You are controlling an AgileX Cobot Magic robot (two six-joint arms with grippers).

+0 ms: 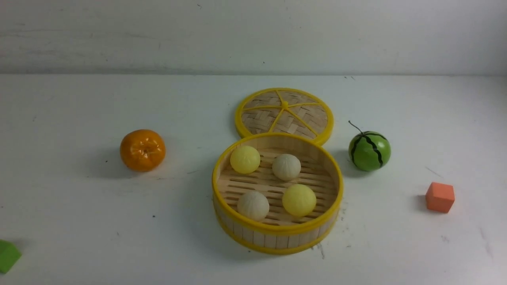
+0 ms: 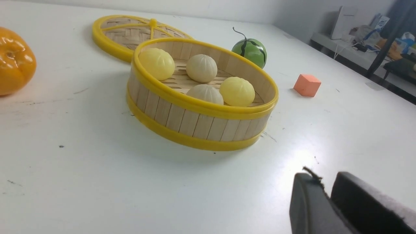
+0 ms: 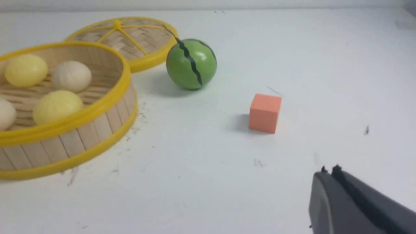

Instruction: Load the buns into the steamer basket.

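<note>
A flat woven lid (image 1: 284, 114) with yellow spokes and rim lay on the white bench (image 1: 79, 221), toward the back wall. A glossy orange (image 1: 142, 150) sat well to the left. On the right stood a striped green watermelon ball (image 1: 369, 150) with a thin dark stem; nearer and farther right rested a small orange cube (image 1: 440, 197). A green block (image 1: 8, 255) showed at the near left edge, cut off.

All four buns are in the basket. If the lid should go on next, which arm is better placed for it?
Hard to say: both look similarly far. The lid lies just behind the basket, centred. Slightly right: the right gripper is shut and empty.
</note>
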